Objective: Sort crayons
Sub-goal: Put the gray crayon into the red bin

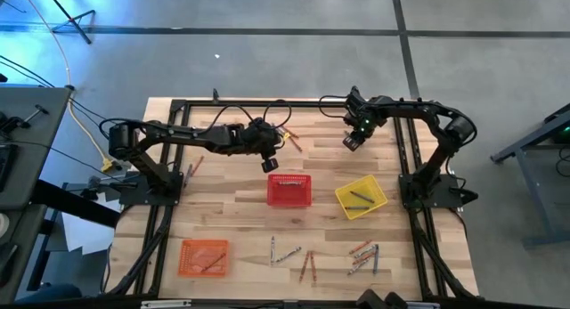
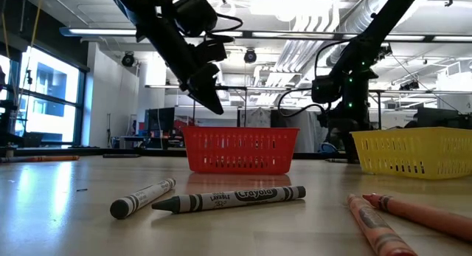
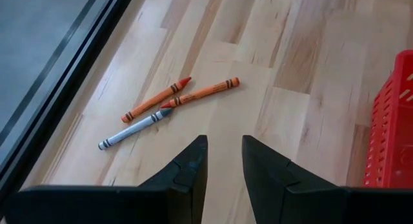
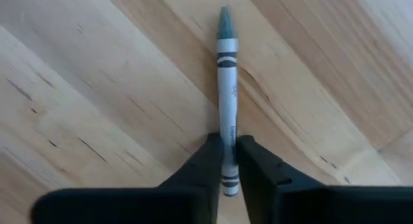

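High view: the right gripper (image 1: 351,142) hovers beyond the yellow basket (image 1: 361,198); the left gripper (image 1: 271,163) hangs just beyond the red basket (image 1: 289,190). Left wrist view: fingers (image 3: 192,164) parted, empty. Right wrist view: fingers (image 4: 208,161) clamp a grey crayon (image 4: 226,88) above the tabletop (image 4: 84,88)

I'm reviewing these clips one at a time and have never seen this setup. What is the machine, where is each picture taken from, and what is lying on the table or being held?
Two dark robot arms work at a wooden table. One picture looks straight down, one looks level across the tabletop, and one comes from each wrist. The right gripper is closed on a grey crayon. The left gripper hangs open and empty above two orange crayons and another grey one. A red basket, a yellow basket and an orange basket stand on the table, with loose crayons scattered nearby.
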Tool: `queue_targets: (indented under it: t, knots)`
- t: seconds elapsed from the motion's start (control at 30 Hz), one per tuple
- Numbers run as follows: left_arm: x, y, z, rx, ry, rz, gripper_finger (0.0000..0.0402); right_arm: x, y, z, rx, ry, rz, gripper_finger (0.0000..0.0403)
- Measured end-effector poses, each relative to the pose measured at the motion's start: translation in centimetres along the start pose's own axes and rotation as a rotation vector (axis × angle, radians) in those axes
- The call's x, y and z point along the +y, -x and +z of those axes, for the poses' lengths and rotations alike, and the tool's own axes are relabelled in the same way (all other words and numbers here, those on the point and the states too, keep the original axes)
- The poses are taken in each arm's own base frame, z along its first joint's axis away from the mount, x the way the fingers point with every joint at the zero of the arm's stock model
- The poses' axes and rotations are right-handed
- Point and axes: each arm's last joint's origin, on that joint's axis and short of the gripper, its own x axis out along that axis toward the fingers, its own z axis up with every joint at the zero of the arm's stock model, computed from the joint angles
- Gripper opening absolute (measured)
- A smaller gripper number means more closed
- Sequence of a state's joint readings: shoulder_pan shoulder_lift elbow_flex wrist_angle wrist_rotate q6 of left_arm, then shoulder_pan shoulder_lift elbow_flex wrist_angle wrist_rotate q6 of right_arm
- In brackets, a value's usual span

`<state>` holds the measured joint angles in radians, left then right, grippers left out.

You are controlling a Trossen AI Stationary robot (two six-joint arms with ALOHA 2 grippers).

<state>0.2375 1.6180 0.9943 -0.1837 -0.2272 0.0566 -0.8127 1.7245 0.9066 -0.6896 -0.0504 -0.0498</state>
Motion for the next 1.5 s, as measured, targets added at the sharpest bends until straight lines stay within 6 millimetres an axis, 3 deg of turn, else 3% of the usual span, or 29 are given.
queue_targets:
  t: [0.1, 0.4, 0.67, 0.83, 1.03, 1.27, 1.5]
  knots:
    - [0.0, 0.0, 0.0, 0.001, 0.0, 0.0, 0.0083, 0.0, 0.0, -0.1, 0.01, -0.001, 0.001, 0.0009]
    - [0.0, 0.0, -0.1, 0.009, 0.016, -0.001, 0.0083, 0.1, 0.8, 0.0, 0.003, 0.003, 0.004, 0.0004]
    - [0.0, 0.0, -0.3, 0.028, 0.016, -0.001, 0.0083, 0.3, 4.9, 0.6, -0.082, 0.036, 0.007, 0.0002]
    - [0.3, 0.0, -0.5, 0.052, 0.023, 0.01, 0.0083, 1.4, 8.0, 0.7, -0.194, 0.061, 0.042, 0.0001]
    - [1.3, -0.1, -1.0, 0.098, 0.072, 0.123, 0.0083, 5.3, 10.2, 0.0, -0.295, 0.174, 0.175, 0.0001]
    - [2.6, -0.3, -1.3, 0.12, 0.127, 0.198, 0.0083, 12.1, 10.8, -1.2, -0.369, 0.379, 0.236, 0.0001]
    - [3.4, -0.4, -1.4, 0.122, 0.179, 0.236, 0.0083, 18.5, 11.8, -2.4, -0.583, 0.508, 0.254, 0.0001]
